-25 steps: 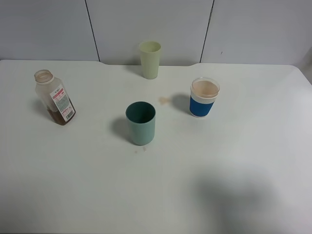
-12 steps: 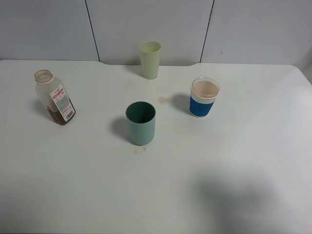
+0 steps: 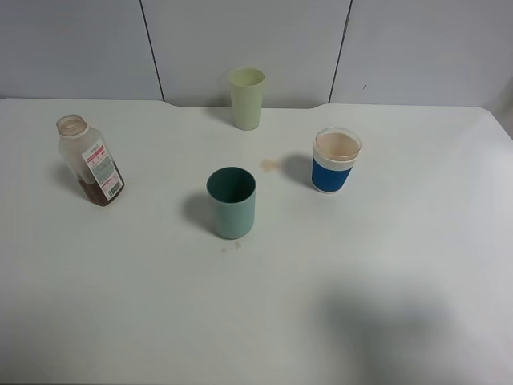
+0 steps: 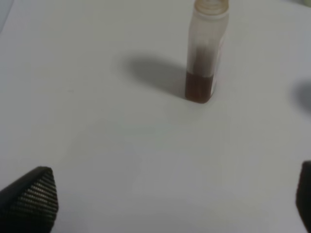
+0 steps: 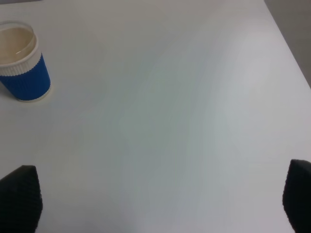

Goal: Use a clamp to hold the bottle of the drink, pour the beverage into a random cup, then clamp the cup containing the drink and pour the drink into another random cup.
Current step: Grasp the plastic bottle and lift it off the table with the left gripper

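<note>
Left gripper (image 4: 167,199): jaws wide apart, empty, facing bottle (image 3: 88,160).
Right gripper (image 5: 159,196): jaws wide apart, empty, above table (image 3: 401,265).
Bottle: upright at table's left, neck open, brown drink (image 3: 103,191) low inside.
Teal cup (image 3: 232,202): upright, centre.
Blue cup (image 3: 336,160): right of teal cup, apart.
Pale cup (image 3: 247,98): behind both.
</note>
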### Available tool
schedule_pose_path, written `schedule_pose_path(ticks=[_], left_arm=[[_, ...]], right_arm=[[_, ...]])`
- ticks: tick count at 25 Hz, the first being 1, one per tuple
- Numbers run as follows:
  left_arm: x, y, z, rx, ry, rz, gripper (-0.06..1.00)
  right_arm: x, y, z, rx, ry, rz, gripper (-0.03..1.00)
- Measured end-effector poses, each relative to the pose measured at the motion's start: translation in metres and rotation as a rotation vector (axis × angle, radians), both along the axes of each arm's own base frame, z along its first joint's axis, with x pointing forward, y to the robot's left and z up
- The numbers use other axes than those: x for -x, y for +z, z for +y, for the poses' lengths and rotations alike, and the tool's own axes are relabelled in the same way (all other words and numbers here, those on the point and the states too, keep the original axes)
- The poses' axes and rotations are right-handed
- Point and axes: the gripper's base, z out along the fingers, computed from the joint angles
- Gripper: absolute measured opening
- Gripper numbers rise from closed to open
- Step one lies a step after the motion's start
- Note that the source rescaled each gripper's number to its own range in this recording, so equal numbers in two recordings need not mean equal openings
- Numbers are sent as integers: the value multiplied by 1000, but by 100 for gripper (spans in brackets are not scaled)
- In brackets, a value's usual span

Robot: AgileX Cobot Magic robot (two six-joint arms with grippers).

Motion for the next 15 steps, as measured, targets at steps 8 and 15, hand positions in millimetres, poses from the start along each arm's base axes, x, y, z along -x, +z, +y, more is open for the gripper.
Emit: schedule_pose_path(ticks=[8,15], left_arm=[[-2,0,0,0,-1,9,100],[-32,19,-4,-6,-9,27,100]], right_arm=[[0,0,0,0,0,0,99],[0,0,0,0,0,0,99]])
